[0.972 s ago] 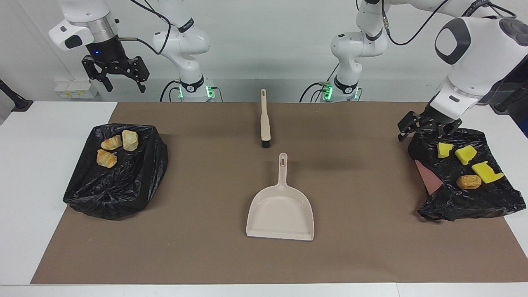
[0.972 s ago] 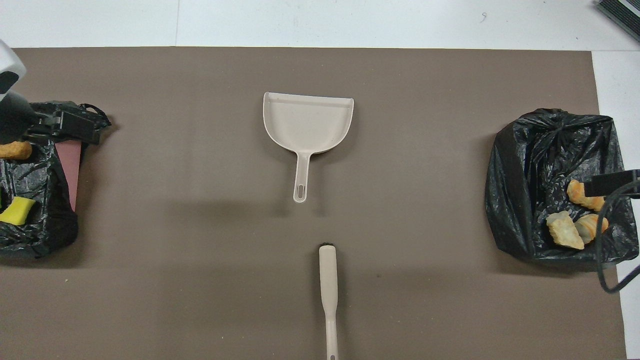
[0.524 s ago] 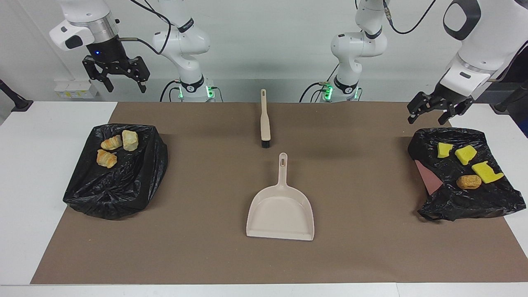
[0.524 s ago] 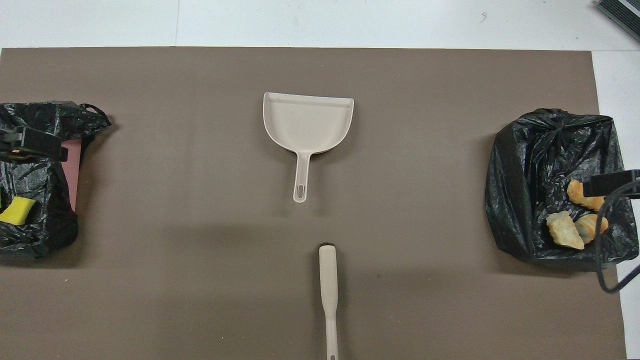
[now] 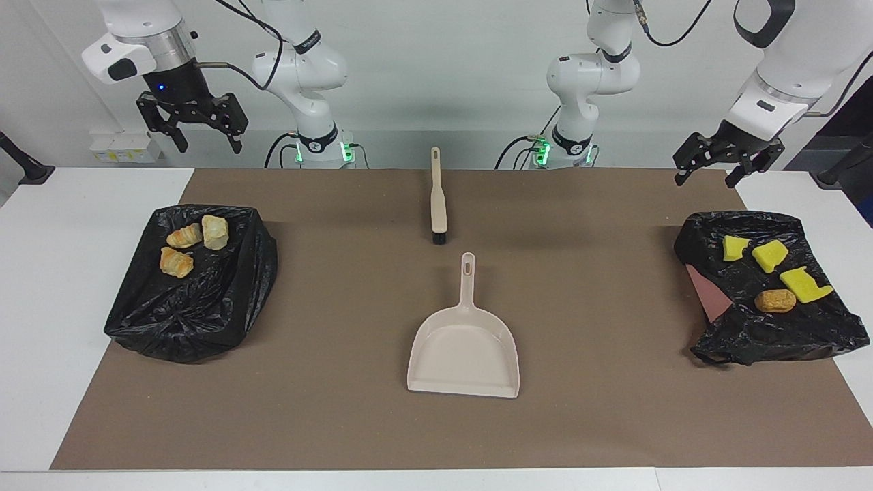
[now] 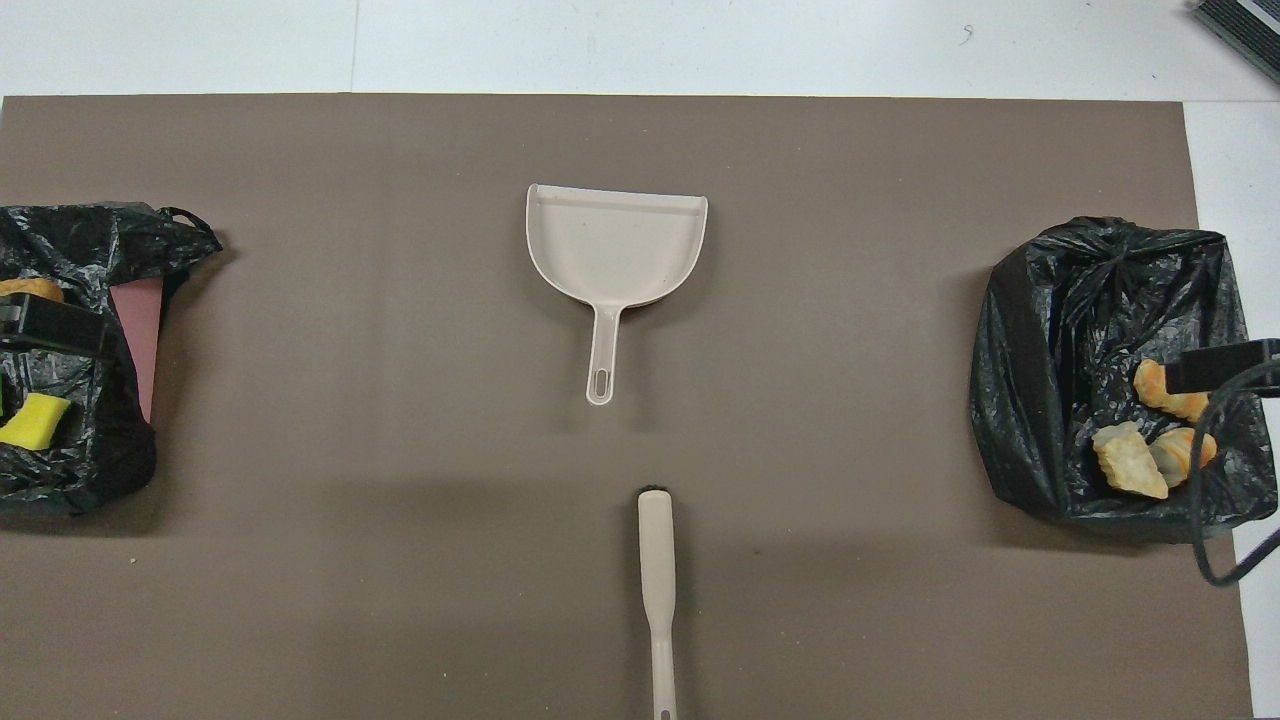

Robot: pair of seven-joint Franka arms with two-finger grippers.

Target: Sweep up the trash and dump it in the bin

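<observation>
The trash lies on two black bags. Three bread-like pieces (image 5: 184,236) (image 6: 1128,460) rest on the bag (image 5: 198,300) at the right arm's end. Three yellow sponge chunks (image 5: 770,255) (image 6: 33,420) and a brown bun (image 5: 775,300) lie on the bag (image 5: 771,334) at the left arm's end, where a pink bin (image 5: 706,293) edge shows under the plastic. A beige dustpan (image 5: 464,348) (image 6: 615,240) and a brush (image 5: 438,198) (image 6: 657,560) lie mid-mat. My left gripper (image 5: 704,179) hangs open high over the sponge bag. My right gripper (image 5: 209,146) waits open high over the bread bag.
A brown mat (image 5: 341,409) covers most of the white table (image 5: 61,286). The brush lies nearer the robots than the dustpan, whose handle points at it. A black cable (image 6: 1205,540) loops over the bread bag in the overhead view.
My left gripper has risen a little higher over the sponge bag and pulled back toward the robots, staying open. The right arm, the trash, the dustpan and the brush have not moved.
</observation>
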